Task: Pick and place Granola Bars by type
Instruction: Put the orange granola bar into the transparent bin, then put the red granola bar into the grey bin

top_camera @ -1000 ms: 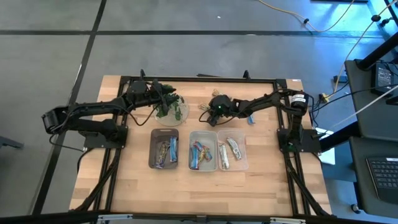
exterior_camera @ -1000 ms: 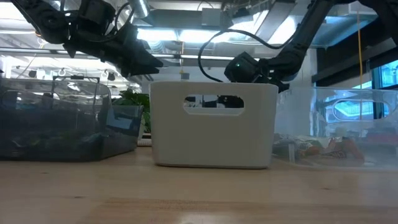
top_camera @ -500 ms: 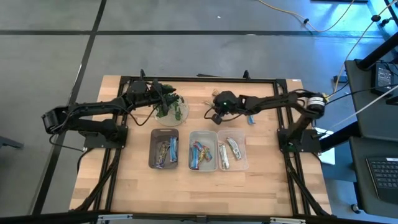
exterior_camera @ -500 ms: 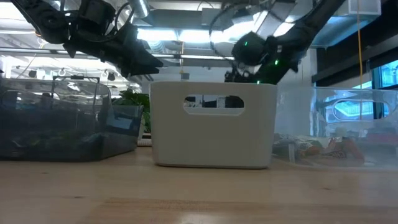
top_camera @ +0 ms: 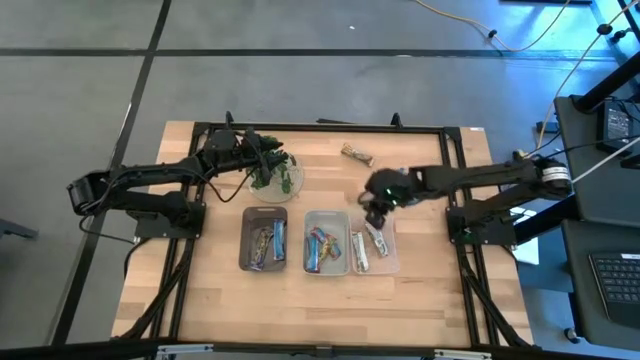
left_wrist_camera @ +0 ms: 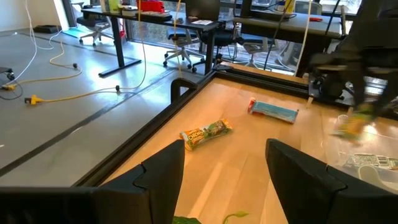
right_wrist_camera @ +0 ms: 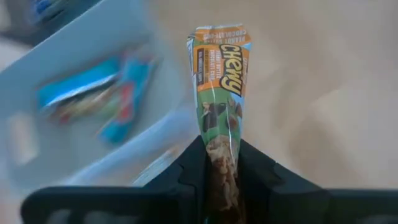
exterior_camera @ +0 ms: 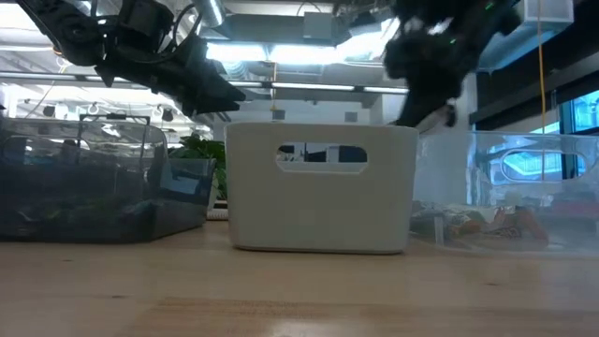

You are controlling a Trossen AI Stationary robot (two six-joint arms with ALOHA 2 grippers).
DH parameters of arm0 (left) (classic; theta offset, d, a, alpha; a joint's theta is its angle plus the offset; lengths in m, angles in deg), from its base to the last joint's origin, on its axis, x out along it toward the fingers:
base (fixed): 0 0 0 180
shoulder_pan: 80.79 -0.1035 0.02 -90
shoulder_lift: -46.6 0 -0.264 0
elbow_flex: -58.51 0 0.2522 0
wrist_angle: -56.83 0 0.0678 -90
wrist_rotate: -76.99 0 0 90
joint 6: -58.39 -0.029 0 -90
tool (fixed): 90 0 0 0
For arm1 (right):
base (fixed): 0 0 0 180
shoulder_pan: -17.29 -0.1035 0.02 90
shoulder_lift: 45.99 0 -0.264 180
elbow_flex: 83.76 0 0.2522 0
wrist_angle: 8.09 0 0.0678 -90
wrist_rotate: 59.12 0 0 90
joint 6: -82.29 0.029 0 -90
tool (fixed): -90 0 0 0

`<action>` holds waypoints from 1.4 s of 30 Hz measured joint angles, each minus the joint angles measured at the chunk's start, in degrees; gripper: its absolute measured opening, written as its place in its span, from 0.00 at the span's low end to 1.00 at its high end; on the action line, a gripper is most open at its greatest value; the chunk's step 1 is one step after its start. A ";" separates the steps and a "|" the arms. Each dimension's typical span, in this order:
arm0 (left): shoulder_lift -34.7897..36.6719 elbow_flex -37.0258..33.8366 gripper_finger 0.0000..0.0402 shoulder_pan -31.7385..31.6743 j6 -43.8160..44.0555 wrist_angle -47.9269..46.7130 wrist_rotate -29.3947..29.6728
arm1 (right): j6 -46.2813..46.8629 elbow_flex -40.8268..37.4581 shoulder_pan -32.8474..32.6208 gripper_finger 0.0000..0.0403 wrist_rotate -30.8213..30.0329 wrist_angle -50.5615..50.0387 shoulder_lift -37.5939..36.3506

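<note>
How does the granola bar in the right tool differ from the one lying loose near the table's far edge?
The orange-and-green wrapped bar is clamped by one end in the right tool; the yellow-green wrapped bar is untouched. The orange-and-green wrapped bar is held up in the air; the yellow-green wrapped bar lies flat on the wooden table. Both are slim with shiny wrappers.

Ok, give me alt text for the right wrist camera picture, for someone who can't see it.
The right gripper holds a Chewy granola bar in an orange and green wrapper, pinched at one end between its dark fingers. Beyond it, a blurred bin holds blue-wrapped bars, with bare wooden table alongside.
</note>
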 joint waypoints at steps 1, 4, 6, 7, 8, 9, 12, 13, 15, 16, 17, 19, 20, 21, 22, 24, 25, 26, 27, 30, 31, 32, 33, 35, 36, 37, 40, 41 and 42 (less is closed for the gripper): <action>0.00 0.00 0.54 0.00 0.00 0.02 -0.01 | 2.37 0.00 -1.98 0.17 0.09 -1.44 -0.68; 0.00 0.00 0.54 0.00 0.00 0.03 0.00 | 8.33 0.00 -8.11 0.17 0.05 -3.22 -2.05; 0.00 0.00 0.54 0.00 0.00 0.04 0.01 | 11.08 0.00 -12.07 0.17 -0.19 -3.39 -2.16; 0.00 0.00 0.54 0.00 0.00 0.04 0.01 | 12.45 0.00 -13.87 0.17 -0.78 -3.47 -2.09; 0.00 0.00 0.54 0.00 0.00 0.04 0.01 | 13.89 0.03 -15.53 0.17 -1.81 -3.30 -1.81; 0.00 0.00 0.54 0.00 0.00 0.04 0.01 | 15.28 0.07 -16.90 0.17 -3.06 -3.30 -1.37; 0.00 0.00 0.54 0.00 0.00 0.11 0.01 | 19.69 0.07 -19.80 0.17 -7.62 -3.83 0.35; 0.00 0.00 0.54 0.00 0.00 0.11 0.01 | 21.06 0.07 -20.43 0.17 -8.60 -3.75 0.99; 0.00 0.00 0.54 0.00 0.00 0.12 0.01 | 23.49 0.07 -21.15 0.17 -9.53 -4.04 2.54; 0.00 0.00 0.54 0.00 0.00 0.11 0.01 | 24.66 0.07 -21.29 0.17 -9.50 -4.02 3.38; 0.00 0.00 0.54 0.00 0.02 0.11 0.01 | 25.54 0.07 -21.44 0.17 -9.50 -4.15 4.15; 0.00 0.00 0.54 0.00 0.02 0.07 0.01 | 27.06 0.07 -21.42 0.17 -9.52 -4.28 5.56; 0.00 0.00 0.54 0.00 0.02 0.02 0.01 | 27.58 0.07 -21.42 0.18 -9.50 -4.32 6.26; 0.00 0.00 0.54 0.00 0.05 0.04 0.01 | 27.72 0.07 -21.42 0.18 -9.33 -4.42 6.90; 0.00 0.00 0.54 0.00 0.08 0.04 0.01 | 27.73 0.07 -21.40 0.18 -8.84 -4.54 7.44; 0.00 0.00 0.54 0.00 0.07 0.02 0.01 | 27.58 0.07 -21.38 0.18 -6.76 -4.50 8.21; 0.00 0.00 0.54 0.00 0.07 0.02 0.01 | 27.60 0.07 -21.39 0.18 -5.81 -4.57 8.53; 0.00 0.00 0.54 0.00 0.07 0.02 0.01 | 27.60 0.07 -21.40 0.18 -5.26 -4.63 8.82; 0.00 0.00 0.54 0.00 0.04 0.02 0.01 | 27.58 0.06 -21.42 0.18 -5.06 -4.69 8.90; 0.00 0.00 0.54 0.00 0.04 0.00 0.01 | 27.32 0.07 -21.39 0.18 -5.02 -4.86 8.83; 0.00 0.00 0.54 0.00 0.04 0.00 0.01 | 27.30 0.07 -21.39 0.18 -5.02 -5.22 8.83; 0.00 0.00 0.54 0.00 0.04 0.02 0.01 | 27.28 0.07 -21.39 0.19 -5.02 -5.47 8.83; 0.00 0.00 0.54 0.00 0.04 0.00 0.01 | 27.25 0.07 -21.39 0.20 -5.02 -5.64 8.83; 0.00 0.00 0.54 0.00 0.02 0.00 0.01 | 27.19 0.07 -21.39 0.23 -5.02 -5.95 8.83; 0.00 0.00 0.54 0.00 0.04 0.00 0.00 | 27.13 0.07 -21.39 0.26 -5.02 -6.03 8.83; 0.00 0.00 0.54 0.00 0.04 0.00 0.01 | 26.54 0.07 -21.33 0.29 -5.02 -6.10 8.83; 0.00 0.00 0.54 0.00 0.02 0.00 0.01 | 21.51 0.07 -20.51 0.36 -6.29 -6.68 8.43; 0.00 0.00 0.54 0.00 0.02 0.00 0.01 | 20.10 0.07 -19.95 0.38 -6.41 -7.33 8.06; 0.00 0.00 0.54 0.00 0.02 0.00 0.01 | 20.00 0.07 -19.44 0.40 -6.53 -7.92 7.45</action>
